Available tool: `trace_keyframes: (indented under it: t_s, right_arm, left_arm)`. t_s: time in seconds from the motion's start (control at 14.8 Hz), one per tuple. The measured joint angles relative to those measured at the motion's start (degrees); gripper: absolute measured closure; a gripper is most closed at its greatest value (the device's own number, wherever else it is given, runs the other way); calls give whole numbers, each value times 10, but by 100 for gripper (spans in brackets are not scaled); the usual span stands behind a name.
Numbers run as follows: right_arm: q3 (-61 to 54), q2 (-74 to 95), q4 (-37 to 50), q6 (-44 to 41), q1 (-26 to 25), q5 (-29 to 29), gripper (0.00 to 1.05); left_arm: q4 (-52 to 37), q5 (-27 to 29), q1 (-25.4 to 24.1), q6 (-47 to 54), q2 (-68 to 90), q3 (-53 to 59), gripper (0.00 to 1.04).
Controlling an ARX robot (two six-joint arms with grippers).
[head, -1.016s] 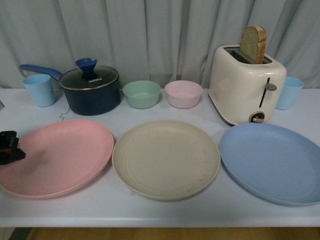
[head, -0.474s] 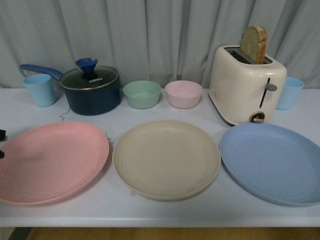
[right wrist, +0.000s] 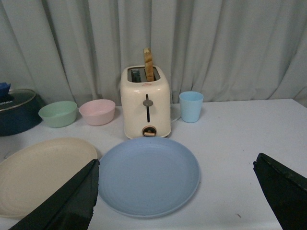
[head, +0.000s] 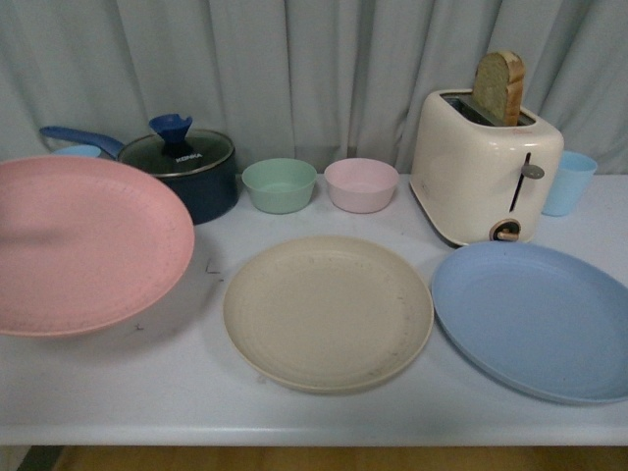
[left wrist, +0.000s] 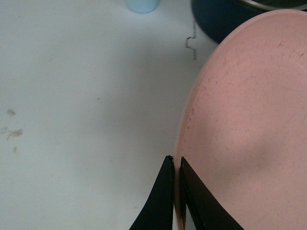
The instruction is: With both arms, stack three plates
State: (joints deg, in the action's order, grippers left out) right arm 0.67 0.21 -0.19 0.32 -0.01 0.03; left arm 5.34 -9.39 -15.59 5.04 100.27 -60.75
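The pink plate (head: 83, 245) hangs lifted and tilted above the table's left side. In the left wrist view my left gripper (left wrist: 175, 160) is shut on the rim of the pink plate (left wrist: 249, 124). The beige plate (head: 328, 311) lies flat in the middle. The blue plate (head: 535, 316) lies flat at the right. In the right wrist view my right gripper (right wrist: 177, 175) is open and empty, above and short of the blue plate (right wrist: 148, 175), with the beige plate (right wrist: 41, 170) beside it. Neither arm shows in the front view.
A dark blue pot (head: 186, 172) with a glass lid stands behind the pink plate. A green bowl (head: 279, 183) and a pink bowl (head: 360, 183) stand at the back. A cream toaster (head: 484, 167) with bread and a blue cup (head: 566, 182) stand at the back right.
The pink plate has risen off the table and tilted, now covering the blue cup at the back left. The left gripper has left the front view. The other plates have not moved.
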Motion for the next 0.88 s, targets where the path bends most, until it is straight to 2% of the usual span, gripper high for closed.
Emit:
trace_keyframes:
  t_s: [0.27,0.54,0.68,0.88]
  right_arm:
    - [0,0,0,0,0,0,6]
    - [0,0,0,0,0,0,6]
    - [0,0,0,0,0,0,6]
    - [0,0,0,0,0,0,6]
  left_arm:
    - [17,43,136,-55,-18,-5,103]
    - [10,70,262,-113,51,-47,103]
    - [8,73,299,-127,89,-76,103]
    - [6,79,310,-141,128,-106,103]
